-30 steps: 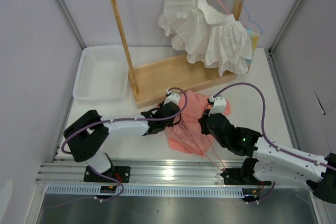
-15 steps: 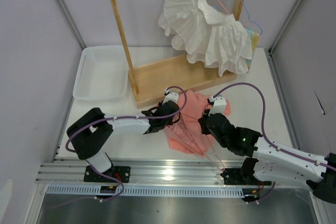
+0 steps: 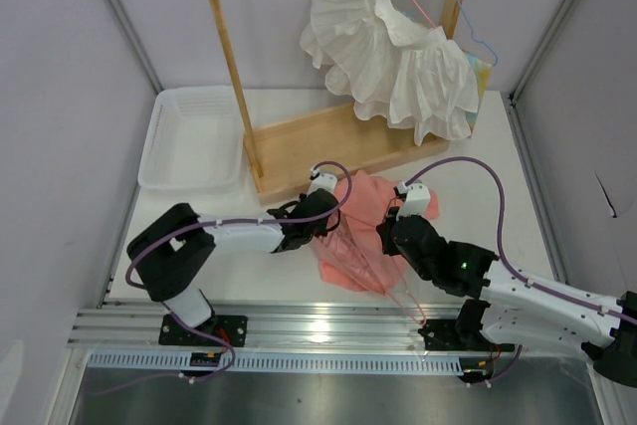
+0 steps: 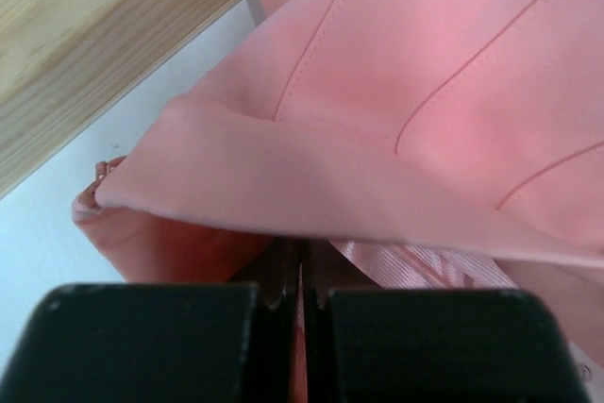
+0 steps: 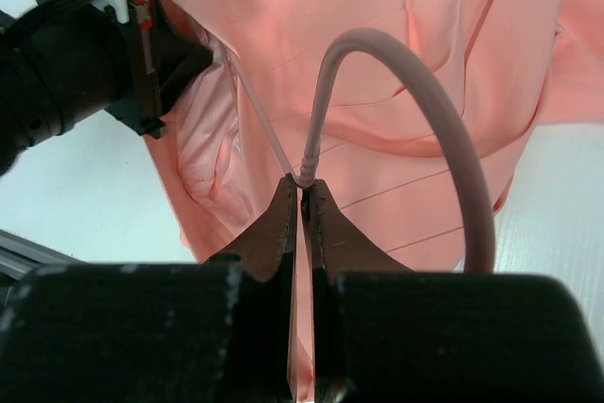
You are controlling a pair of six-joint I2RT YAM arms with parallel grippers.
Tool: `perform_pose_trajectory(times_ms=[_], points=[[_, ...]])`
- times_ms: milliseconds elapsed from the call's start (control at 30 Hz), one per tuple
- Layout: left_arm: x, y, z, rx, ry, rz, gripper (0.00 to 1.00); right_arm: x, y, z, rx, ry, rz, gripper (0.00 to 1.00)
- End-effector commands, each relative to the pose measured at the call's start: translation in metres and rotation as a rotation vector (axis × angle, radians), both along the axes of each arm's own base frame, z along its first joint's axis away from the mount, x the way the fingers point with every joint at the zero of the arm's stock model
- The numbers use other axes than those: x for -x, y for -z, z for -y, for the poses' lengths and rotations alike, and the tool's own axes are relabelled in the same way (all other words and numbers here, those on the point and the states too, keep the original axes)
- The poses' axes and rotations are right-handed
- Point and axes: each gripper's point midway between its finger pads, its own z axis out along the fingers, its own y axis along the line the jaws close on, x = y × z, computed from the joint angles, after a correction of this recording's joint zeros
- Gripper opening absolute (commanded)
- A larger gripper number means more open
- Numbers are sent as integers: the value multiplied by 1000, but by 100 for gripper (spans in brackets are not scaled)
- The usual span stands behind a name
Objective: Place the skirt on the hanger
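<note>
One salmon-pink skirt (image 3: 360,208), one white ruffled garment (image 3: 393,52), two pink wire hangers (image 5: 319,110) (image 3: 422,9), one light-blue hanger (image 3: 486,49), one wooden rack (image 3: 299,141), one plastic tray (image 3: 194,136)

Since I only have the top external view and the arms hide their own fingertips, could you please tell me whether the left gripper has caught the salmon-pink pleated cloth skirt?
Observer: Yes. In the left wrist view the left gripper is shut on a fold at the edge of the salmon-pink pleated cloth skirt.
Operator: Thank you. What does the right gripper hold?
Observer: In the right wrist view the right gripper is shut on the thin pale-pink wire hanger, at the base of its hook.
Operator: Where does the hanger's frame go?
Observer: One thin wire runs from the pinch toward the left gripper. I cannot tell where it ends.
</note>
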Motion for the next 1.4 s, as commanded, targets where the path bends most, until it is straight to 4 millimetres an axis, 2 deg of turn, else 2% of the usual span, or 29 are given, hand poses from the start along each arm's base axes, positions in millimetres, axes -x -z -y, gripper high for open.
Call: perform_pose_trajectory(times_ms=[0, 167, 267, 500, 533, 667, 833, 1033, 1167, 1300, 1367], points=[[-3, -43, 10, 114, 15, 55, 0, -4, -8, 7, -4, 41, 29, 0], [5, -77, 13, 175, 77, 58, 0, -5, -9, 8, -2, 41, 32, 0], [8, -83, 11, 199, 94, 31, 0, -5, -9, 7, -4, 39, 33, 0], [4, -90, -3, 288, 53, -8, 0, -4, -13, 7, -7, 32, 36, 0], [-2, -90, -10, 298, 24, -15, 0, -3, -14, 7, -8, 29, 38, 0], [-13, -96, -14, 355, 12, -12, 0, 1, -23, 6, -31, -3, 47, 0], [-34, -94, -22, 379, -40, -32, 0, 10, -39, -1, -73, -96, 77, 0], [-50, -96, -19, 411, -54, -47, 0, 19, -56, -8, -95, -182, 103, 0], [-52, -110, -15, 441, -37, -31, 0, 21, -56, -12, -72, -205, 87, 0], [-55, -108, -21, 424, -54, -48, 0, 21, -55, -14, -50, -208, 73, 0], [-53, -107, -20, 417, -44, -55, 0, 19, -60, -10, -58, -187, 92, 0]])
